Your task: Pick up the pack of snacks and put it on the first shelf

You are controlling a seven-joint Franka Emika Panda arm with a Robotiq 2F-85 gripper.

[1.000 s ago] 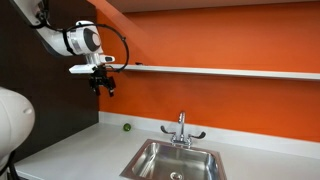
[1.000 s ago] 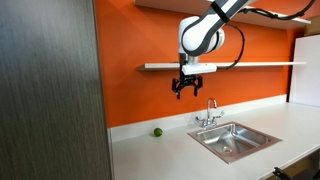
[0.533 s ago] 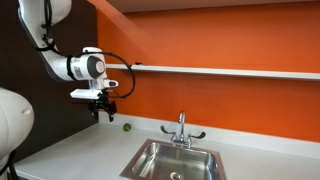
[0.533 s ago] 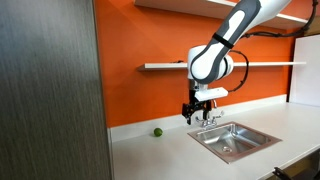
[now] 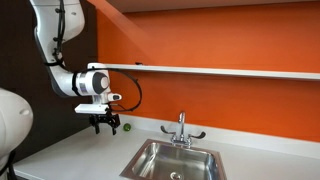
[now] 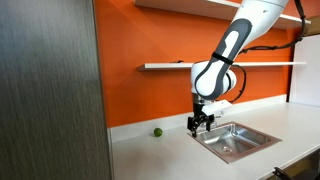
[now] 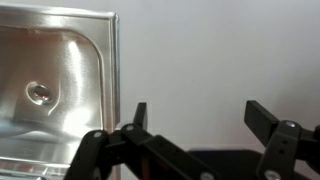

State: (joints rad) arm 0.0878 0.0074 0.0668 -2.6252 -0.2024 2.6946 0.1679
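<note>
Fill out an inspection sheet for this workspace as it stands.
Surface: white counter with a steel sink and faucet set in it.
Job's things: a small dark pack lies on the white shelf; too small to confirm it is snacks.
Clutter: green ball on the counter by the wall.
Grippers: gripper open, nothing between the fingers, low over the counter beside the sink.
Cables: black cable looped at the wrist.
Surroundings: orange wall, dark wood panel.
</note>
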